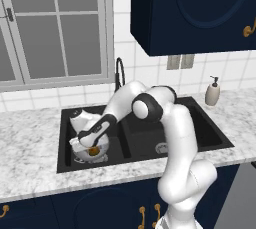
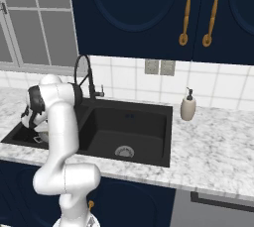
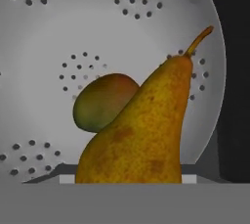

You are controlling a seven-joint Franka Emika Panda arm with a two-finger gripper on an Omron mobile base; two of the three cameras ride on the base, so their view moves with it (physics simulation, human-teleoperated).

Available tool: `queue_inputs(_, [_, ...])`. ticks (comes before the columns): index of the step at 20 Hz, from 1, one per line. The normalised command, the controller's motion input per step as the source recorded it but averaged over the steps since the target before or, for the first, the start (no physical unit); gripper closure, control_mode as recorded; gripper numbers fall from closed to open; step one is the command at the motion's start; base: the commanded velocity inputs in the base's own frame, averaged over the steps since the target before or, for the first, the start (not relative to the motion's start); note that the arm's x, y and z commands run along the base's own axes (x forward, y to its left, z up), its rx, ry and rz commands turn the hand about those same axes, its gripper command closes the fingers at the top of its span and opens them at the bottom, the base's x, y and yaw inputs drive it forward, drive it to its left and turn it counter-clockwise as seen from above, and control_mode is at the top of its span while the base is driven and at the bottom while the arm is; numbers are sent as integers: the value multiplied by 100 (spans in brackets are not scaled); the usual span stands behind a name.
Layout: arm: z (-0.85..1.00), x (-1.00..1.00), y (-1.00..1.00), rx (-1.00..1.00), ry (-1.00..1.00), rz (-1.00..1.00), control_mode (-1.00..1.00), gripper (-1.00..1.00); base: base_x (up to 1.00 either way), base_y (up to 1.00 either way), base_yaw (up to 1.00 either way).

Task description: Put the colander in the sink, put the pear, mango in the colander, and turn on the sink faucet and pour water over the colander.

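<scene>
Pear being set into the colander in the left basin of the sink

The marble desk (image 1: 30, 168) carries the black sink (image 1: 200, 145), and the colander (image 1: 90, 154) is seen seated in its left basin, with the faucet (image 1: 120, 73) arched behind it. The mango (image 3: 102, 101) is lying on the colander floor, and the pear (image 3: 141, 130) is seen close before the camera, touching it, stem up. The pincer (image 1: 91, 145) is lowered into the bowl; whether the pear is pinched or already released cannot be told. The fruit step is judged nearly done; next, the pincer must be lifted clear and the faucet lever reached.
</scene>
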Motion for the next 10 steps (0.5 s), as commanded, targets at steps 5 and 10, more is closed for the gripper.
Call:
queue_inputs(5, [-15,7,1,0,-3,-17,-100,100,0,0,0])
queue_inputs(10, [-15,11,0,0,-9,-12,-100,100,0,0,0])
